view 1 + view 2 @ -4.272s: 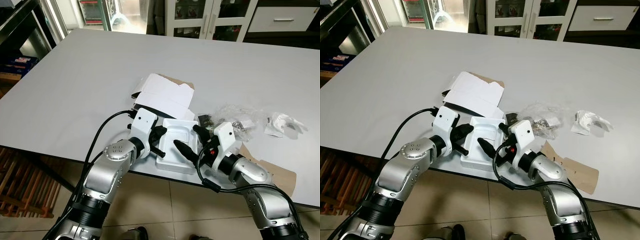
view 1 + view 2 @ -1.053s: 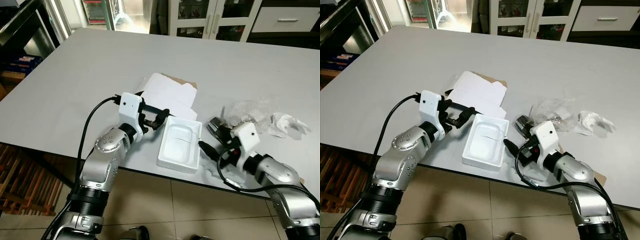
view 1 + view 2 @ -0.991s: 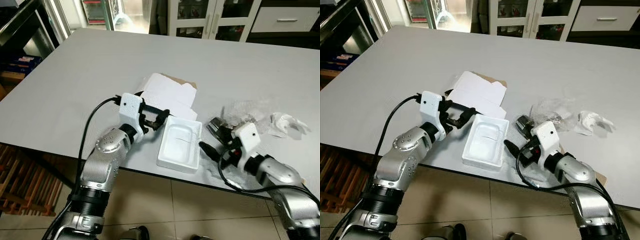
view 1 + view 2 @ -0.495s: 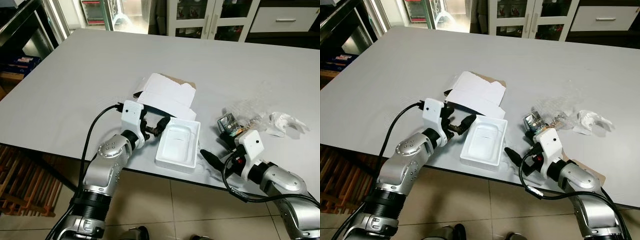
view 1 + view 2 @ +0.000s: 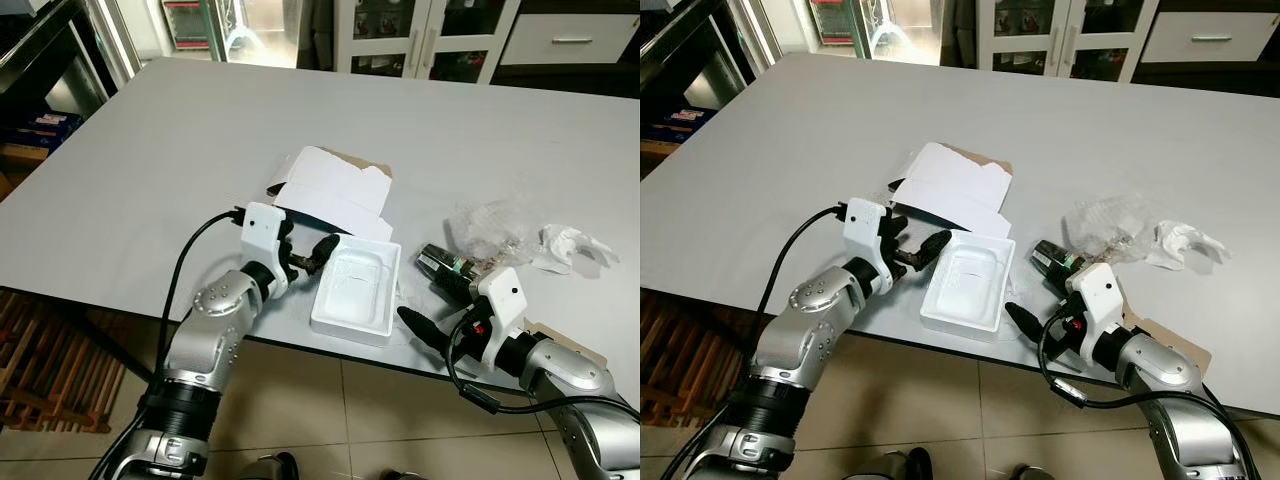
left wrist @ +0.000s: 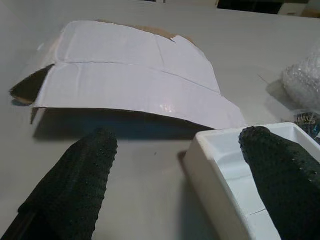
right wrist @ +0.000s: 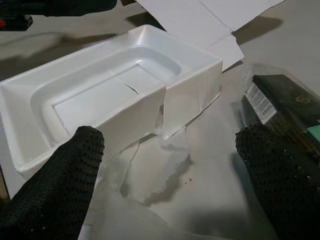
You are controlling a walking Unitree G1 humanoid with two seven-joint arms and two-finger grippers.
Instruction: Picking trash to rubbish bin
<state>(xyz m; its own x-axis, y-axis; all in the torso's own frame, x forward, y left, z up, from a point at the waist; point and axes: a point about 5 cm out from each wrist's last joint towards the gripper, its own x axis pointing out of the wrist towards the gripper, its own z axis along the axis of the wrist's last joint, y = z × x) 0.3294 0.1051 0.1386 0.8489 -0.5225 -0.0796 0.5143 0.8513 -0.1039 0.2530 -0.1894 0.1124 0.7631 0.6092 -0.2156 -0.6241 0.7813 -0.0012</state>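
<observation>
A white foam tray (image 5: 355, 292) lies near the table's front edge. My left gripper (image 5: 312, 255) is open at its far left corner; in the left wrist view one finger (image 6: 272, 160) hangs over the tray (image 6: 235, 170) and the other (image 6: 80, 170) is outside it. My right gripper (image 5: 432, 303) is open just right of the tray, low over torn clear film (image 7: 150, 175). A dark packet (image 5: 440, 268) lies beside its upper finger. Further right lie a clear plastic bag (image 5: 487, 228) and a crumpled white paper (image 5: 570, 245).
A flattened white cardboard box (image 5: 335, 190) lies just behind the tray. A brown cardboard piece (image 5: 575, 345) pokes out under my right arm at the table's edge (image 5: 120, 312). Tiled floor lies below. Cabinets (image 5: 430, 40) stand behind the table.
My right gripper has drawn back from the tray toward the table's front edge. The dark packet now lies lower and farther from the tray. My left gripper has closed in on the tray's corner.
</observation>
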